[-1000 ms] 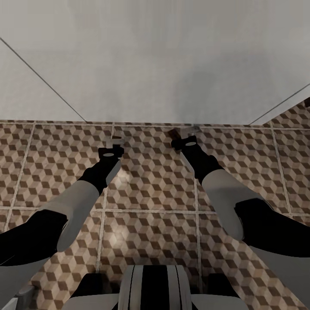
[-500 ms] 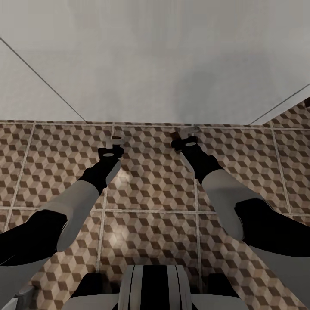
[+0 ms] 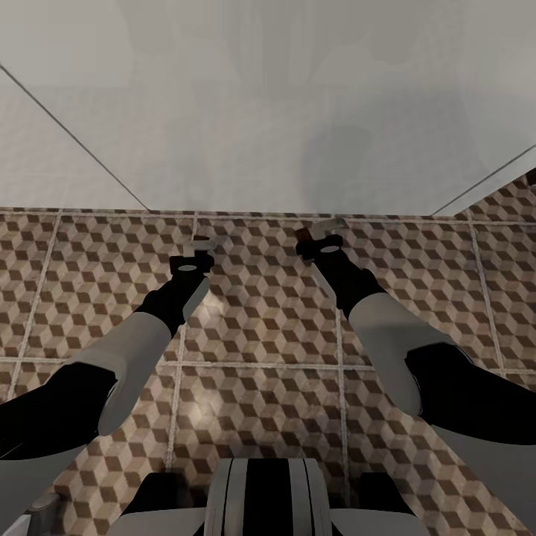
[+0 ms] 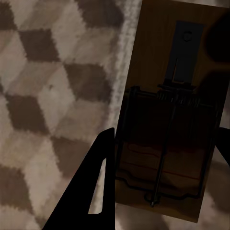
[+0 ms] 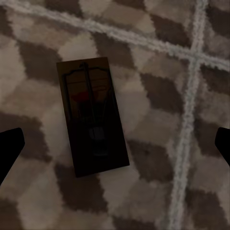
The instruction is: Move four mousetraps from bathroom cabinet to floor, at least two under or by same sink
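Cube-patterned bathroom floor [image 3: 260,335] runs up to a pale wall, with both arms reaching low toward that edge. One mousetrap [image 5: 92,116] lies flat on the tiles in the right wrist view, clear of the crossing grout lines and free of any contact. The right gripper [image 5: 115,148] hangs above it with its fingertips spread wide, one at each edge of that view, so the trap sits between them but nearer one finger than the other. A second mousetrap [image 4: 167,110] shows in the left wrist view, its board alongside a grout line; the left gripper [image 3: 202,243] is close over it, with one dark finger [image 4: 93,187] just beside the board's long edge. The other finger is a blurred dark shape, so I cannot tell whether that gripper is clamped on the trap or parted around it.

The likely risk is a lifting finger catching a board and dragging or flipping it. No sink is in view, so the traps may also lie too far from one to count
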You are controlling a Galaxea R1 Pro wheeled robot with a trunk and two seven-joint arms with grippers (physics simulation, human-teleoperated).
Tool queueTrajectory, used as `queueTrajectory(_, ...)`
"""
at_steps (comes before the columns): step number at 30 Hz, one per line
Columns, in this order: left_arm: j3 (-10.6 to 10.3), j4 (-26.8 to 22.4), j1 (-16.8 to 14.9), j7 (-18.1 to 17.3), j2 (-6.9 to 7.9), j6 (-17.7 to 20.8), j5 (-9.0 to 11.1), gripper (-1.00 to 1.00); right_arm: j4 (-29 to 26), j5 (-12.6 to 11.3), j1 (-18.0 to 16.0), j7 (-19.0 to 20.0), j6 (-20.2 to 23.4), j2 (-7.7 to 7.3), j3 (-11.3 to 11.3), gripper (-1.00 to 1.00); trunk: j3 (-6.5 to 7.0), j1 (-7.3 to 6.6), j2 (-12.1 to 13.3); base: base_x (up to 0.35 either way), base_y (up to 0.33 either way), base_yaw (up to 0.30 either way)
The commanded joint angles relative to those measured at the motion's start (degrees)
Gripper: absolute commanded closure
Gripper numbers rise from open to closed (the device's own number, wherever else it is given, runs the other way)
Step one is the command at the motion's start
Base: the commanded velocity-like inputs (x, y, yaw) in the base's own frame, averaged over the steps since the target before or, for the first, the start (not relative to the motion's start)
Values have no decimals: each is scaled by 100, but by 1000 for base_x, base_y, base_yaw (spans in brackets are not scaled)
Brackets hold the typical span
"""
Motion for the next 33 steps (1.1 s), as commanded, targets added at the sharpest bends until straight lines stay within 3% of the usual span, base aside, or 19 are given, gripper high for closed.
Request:
queueTrajectory(1, -52, -9, -2, 69, 6, 38, 42, 100, -8, 59, -1, -17, 54, 0, 19, -100, -3, -1, -1, 0, 0, 0)
queueTrajectory(10, -59, 28, -2, 72, 6, 37, 42, 100, -2, 59, -1, -17, 52, 0, 19, -100, -3, -1, -1, 0, 0, 0)
queueTrajectory(11, -59, 43, -2, 74, 6, 36, 42, -100, 5, 59, -1, -17, 52, 0, 19, -100, -3, -1, -1, 0, 0, 0)
queueTrajectory(33, -52, 69, -2, 77, 14, 34, 42, -100, 18, 59, -1, -17, 52, 0, 19, -100, -3, -1, -1, 0, 0, 0)
